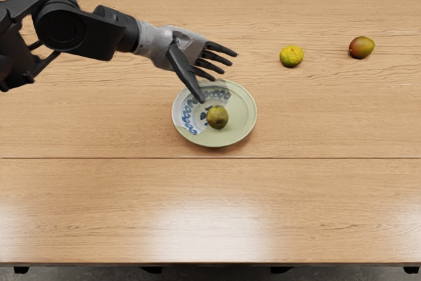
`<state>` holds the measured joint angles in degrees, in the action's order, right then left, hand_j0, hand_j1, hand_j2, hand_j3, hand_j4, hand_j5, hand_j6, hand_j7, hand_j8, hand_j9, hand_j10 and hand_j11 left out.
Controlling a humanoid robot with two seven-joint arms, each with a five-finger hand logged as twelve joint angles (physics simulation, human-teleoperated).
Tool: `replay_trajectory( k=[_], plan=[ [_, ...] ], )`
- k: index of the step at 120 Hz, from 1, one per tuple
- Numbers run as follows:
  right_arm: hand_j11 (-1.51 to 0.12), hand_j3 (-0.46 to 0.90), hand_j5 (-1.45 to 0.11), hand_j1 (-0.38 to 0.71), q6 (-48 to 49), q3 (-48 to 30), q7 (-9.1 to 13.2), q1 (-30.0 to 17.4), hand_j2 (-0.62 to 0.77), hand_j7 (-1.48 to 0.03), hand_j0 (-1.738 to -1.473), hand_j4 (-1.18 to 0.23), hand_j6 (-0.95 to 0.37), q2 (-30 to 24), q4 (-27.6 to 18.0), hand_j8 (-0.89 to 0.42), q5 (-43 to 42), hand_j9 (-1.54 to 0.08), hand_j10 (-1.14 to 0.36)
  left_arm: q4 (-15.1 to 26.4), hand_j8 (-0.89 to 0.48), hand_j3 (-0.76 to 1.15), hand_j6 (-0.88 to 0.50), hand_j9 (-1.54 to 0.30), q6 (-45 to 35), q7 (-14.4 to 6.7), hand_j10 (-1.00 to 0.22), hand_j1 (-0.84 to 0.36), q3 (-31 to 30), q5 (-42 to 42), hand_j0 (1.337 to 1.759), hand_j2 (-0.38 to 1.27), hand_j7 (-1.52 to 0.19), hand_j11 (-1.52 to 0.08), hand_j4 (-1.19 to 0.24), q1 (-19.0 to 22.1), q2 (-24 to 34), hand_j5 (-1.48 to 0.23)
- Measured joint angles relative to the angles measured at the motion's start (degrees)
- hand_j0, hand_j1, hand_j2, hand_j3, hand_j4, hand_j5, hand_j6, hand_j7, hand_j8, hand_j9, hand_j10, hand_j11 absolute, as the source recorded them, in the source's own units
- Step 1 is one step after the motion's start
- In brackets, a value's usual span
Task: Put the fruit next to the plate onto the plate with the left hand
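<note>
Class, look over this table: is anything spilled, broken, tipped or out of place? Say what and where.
Nothing stands out. The plate lies flat, the greenish fruit on it; the left hand hangs open over its rim; a yellow fruit and a reddish fruit sit farther right.

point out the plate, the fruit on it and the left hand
plate (244, 114): head view, bare right side of its inner surface
fruit on the plate (218, 116): head view, middle of the fruit
left hand (187, 49): head view, back of the palm
</note>
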<state>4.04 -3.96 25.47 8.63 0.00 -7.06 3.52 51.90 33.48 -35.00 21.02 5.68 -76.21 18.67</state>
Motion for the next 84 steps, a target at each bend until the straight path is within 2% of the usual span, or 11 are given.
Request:
replay_trajectory(
  k=[9,16,22,36,54,84],
  plan=[
    [0.0,0.0,0.0,-0.35,0.0,0.0,0.0,0.0,0.0,0.0,-1.658,0.0,0.0,0.0,-0.2,0.0,0.0,0.0,0.0,5.6,-0.03,0.0,-0.03,-0.05,0.8,0.0,-0.04,0.31,0.2,-6.3,1.658,0.02,-0.05,-0.05,-0.04,1.9,6.7,-0.05],
    [0.0,0.0,0.0,-0.35,0.0,0.0,0.0,0.1,0.0,0.0,-1.658,0.0,0.0,0.0,-0.4,0.0,0.0,0.0,0.0,10.0,-0.03,0.0,-0.03,-0.04,1.1,0.0,-0.03,0.31,0.6,-10.4,1.658,0.01,-0.04,-0.04,-0.03,5.5,11.6,-0.04],
    [0.0,0.0,0.0,-0.35,0.0,0.0,0.0,0.1,0.0,0.0,-1.658,0.0,0.0,0.0,-0.8,0.0,0.0,0.0,0.0,13.3,-0.02,0.0,-0.02,-0.04,1.3,0.0,-0.03,0.32,1.2,-12.5,1.658,0.01,-0.04,-0.04,-0.03,6.0,14.5,-0.04],
    [0.0,0.0,0.0,-0.35,0.0,0.0,0.0,0.0,0.0,0.0,-1.658,0.0,0.0,0.0,-1.7,0.0,0.0,0.0,0.0,18.7,-0.02,0.0,-0.02,-0.03,1.5,0.0,-0.02,0.32,2.0,-15.8,1.658,0.01,-0.03,-0.03,-0.02,9.5,21.7,-0.03],
    [0.0,0.0,0.0,-0.35,-0.1,0.0,0.0,0.0,0.0,0.0,-1.658,0.0,0.0,0.0,-2.3,0.0,0.0,0.0,0.0,21.3,-0.02,0.0,-0.02,-0.03,1.5,0.0,-0.02,0.33,2.5,-18.0,1.658,0.01,-0.03,-0.03,-0.02,11.2,25.6,-0.03],
    [0.0,0.0,0.0,-0.35,0.0,0.0,0.0,-0.2,0.0,0.0,-1.658,0.0,0.0,0.0,-2.5,0.0,0.0,0.0,0.0,22.0,-0.02,0.0,-0.02,-0.02,1.6,0.0,-0.02,0.33,2.7,-19.6,1.658,0.0,-0.02,-0.02,-0.02,14.6,36.3,-0.02]
  ],
)
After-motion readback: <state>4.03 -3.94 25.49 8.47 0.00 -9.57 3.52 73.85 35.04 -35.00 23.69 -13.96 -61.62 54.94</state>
